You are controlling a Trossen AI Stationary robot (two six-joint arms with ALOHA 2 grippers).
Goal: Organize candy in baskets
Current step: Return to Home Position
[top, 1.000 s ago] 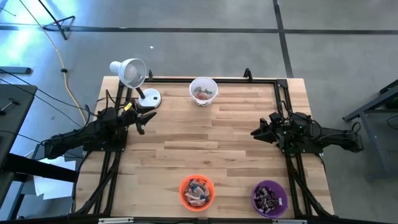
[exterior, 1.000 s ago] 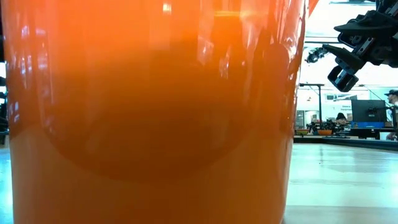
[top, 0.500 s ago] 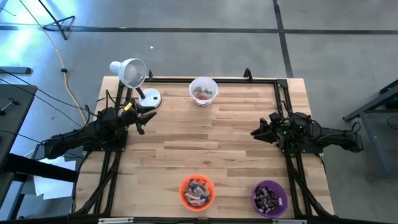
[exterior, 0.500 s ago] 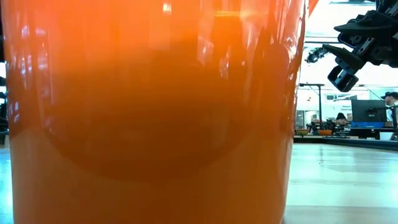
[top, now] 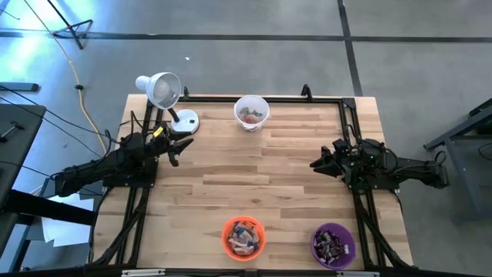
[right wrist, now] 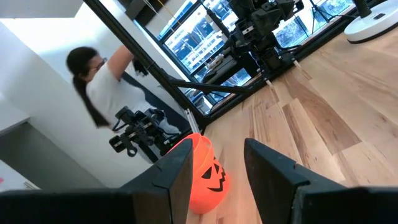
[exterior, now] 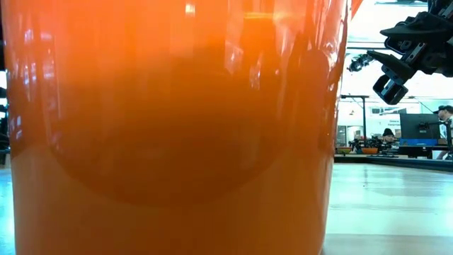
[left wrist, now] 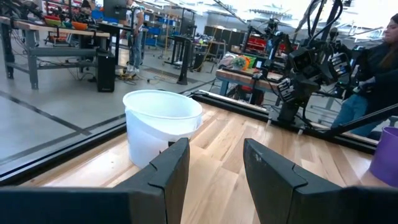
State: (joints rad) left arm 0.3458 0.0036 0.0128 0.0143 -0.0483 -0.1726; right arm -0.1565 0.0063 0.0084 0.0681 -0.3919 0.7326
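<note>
Three baskets stand on the wooden table (top: 254,165), each with candy inside. The white one (top: 251,111) is at the far edge, the orange one (top: 244,237) and the purple one (top: 333,245) at the near edge. My left gripper (top: 178,146) hovers level at the table's left, open, facing the white basket (left wrist: 161,124) across bare wood. My right gripper (top: 317,163) hovers level at the table's right, open, rolled to one side, looking toward the orange basket (right wrist: 208,174). The orange basket (exterior: 170,127) fills most of the low view.
A white desk lamp (top: 163,92) stands at the far left corner on its round base (top: 184,121), close beside my left gripper. A black frame (top: 338,104) runs along the table's edges. People (right wrist: 106,81) show beyond the table.
</note>
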